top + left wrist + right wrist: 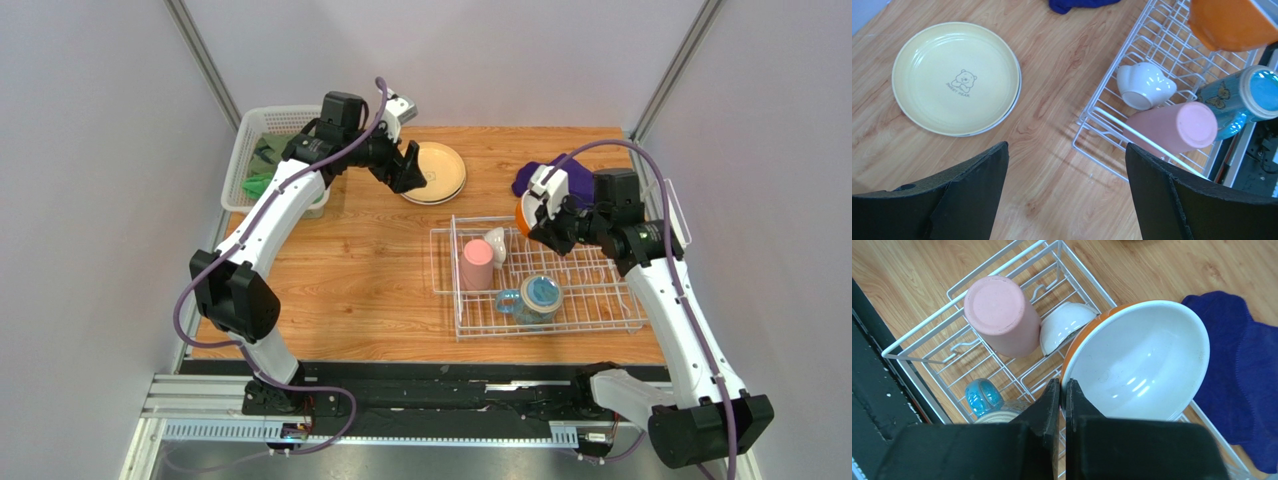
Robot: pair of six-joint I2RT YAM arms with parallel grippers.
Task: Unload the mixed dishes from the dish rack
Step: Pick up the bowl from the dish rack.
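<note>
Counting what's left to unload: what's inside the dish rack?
A pink tumbler, small white bowl and blue mug. The right gripper holds an orange bowl above the far corner of the dish rack, hiding the wires beneath.

The dish rack [600, 300] sits at the table's [350, 280] right, holding a tumbler [476, 266], a small bowl [495, 243] just behind it and a mug [535, 297] to its right — a larger bowl [522, 215] at the rack's far edge, the cloth [575, 180] behind — the plate [434, 172] at the table's back middle.
</note>
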